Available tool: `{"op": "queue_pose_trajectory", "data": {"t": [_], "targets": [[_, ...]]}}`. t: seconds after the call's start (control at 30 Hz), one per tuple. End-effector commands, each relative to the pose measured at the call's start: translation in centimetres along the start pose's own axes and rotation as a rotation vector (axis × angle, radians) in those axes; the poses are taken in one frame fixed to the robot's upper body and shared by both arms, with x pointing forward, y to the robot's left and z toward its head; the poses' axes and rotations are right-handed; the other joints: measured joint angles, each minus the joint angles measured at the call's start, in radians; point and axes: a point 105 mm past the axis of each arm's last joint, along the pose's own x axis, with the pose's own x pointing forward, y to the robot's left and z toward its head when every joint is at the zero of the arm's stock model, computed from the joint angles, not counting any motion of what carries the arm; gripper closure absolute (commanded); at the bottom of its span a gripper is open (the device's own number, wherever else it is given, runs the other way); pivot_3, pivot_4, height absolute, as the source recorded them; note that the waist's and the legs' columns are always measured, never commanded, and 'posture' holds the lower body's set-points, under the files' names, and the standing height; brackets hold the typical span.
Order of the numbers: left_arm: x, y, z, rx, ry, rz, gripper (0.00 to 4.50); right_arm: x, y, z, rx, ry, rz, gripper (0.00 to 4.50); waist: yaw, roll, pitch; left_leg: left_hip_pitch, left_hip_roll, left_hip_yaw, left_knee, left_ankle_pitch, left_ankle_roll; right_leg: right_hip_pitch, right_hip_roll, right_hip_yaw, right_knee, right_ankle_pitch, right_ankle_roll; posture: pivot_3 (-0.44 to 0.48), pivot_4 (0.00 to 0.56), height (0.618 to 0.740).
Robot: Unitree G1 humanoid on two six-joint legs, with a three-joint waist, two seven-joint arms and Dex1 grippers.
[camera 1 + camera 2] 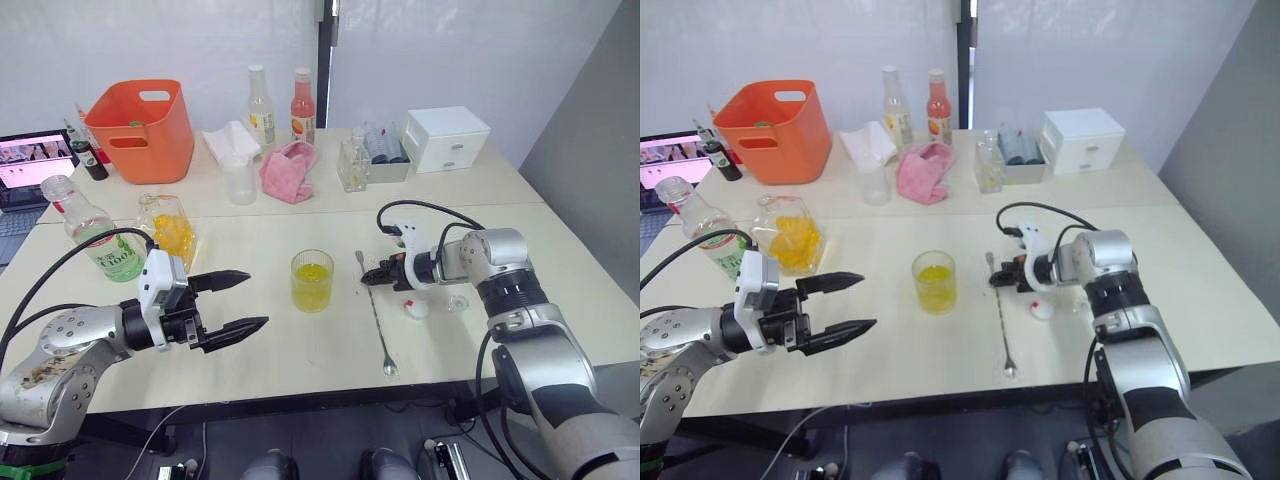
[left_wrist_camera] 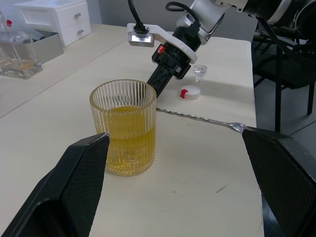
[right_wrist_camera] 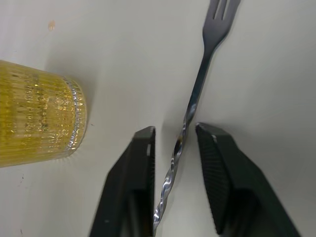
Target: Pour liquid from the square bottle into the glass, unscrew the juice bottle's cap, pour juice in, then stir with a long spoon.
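The ribbed glass (image 1: pixel 312 280) stands mid-table, about half full of yellow liquid. The long spoon (image 1: pixel 375 310) lies flat to its right, forked end pointing away from me. My right gripper (image 3: pixel 175 131) is down at the table, open, with one finger on each side of the spoon's twisted handle (image 3: pixel 190 106) and a small gap left. My left gripper (image 1: pixel 235 300) hovers open left of the glass, holding nothing. Behind it are the square bottle (image 1: pixel 168 228) with orange liquid and the uncapped juice bottle (image 1: pixel 100 240). The white cap (image 1: pixel 415 308) lies by the right gripper.
A small clear stopper (image 1: pixel 458 302) sits right of the cap. Along the back are an orange basket (image 1: pixel 143 130), a measuring cup (image 1: pixel 239 180), two tall bottles (image 1: pixel 261 105), a pink cloth (image 1: pixel 288 170), a small square bottle (image 1: pixel 353 165) and a white drawer box (image 1: pixel 447 138). A laptop (image 1: pixel 30 165) is far left.
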Motion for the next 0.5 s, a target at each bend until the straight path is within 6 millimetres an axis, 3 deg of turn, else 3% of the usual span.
{"op": "queue_pose_trajectory", "data": {"t": [0.03, 0.17, 0.33, 0.5], "targets": [[-0.1, 0.0, 0.8, 0.023, -0.021, -0.008, 0.00, -1.7, 0.0, 1.2, 0.001, -0.084, 0.003, 1.45, 0.000, 0.000, 0.000, 0.000, 0.000, 0.000, 0.000, 0.000, 0.000, 0.000, 0.000, 0.000, 0.000, 0.000, 0.000, 0.000, 0.150, 0.713], [-1.2, 0.7, 0.6, 0.006, -0.022, 0.041, 0.00, -5.6, 1.4, 3.6, -0.099, -0.271, 0.054, 0.10, 0.001, 0.000, 0.000, -0.001, 0.000, 0.000, 0.000, 0.000, 0.000, -0.001, 0.000, 0.000, -0.001, 0.000, 0.000, 0.000, 0.150, 0.713], [-3.5, 1.6, 0.1, -0.005, -0.019, 0.131, 0.00, -10.9, 1.8, 3.4, -0.320, -0.484, 0.066, 0.02, 0.000, 0.000, 0.000, -0.001, 0.000, 0.000, -0.001, 0.000, 0.000, -0.001, 0.000, 0.000, -0.002, 0.000, 0.000, 0.000, 0.150, 0.713], [-6.0, 2.4, -0.7, -0.005, 0.001, 0.247, 0.00, -14.7, 2.1, -0.6, -0.471, -0.594, 0.116, 0.02, 0.009, 0.000, 0.000, 0.000, 0.001, 0.000, -0.001, 0.000, 0.000, 0.001, 0.000, 0.000, -0.003, 0.000, 0.001, 0.000, 0.150, 0.713]]}}
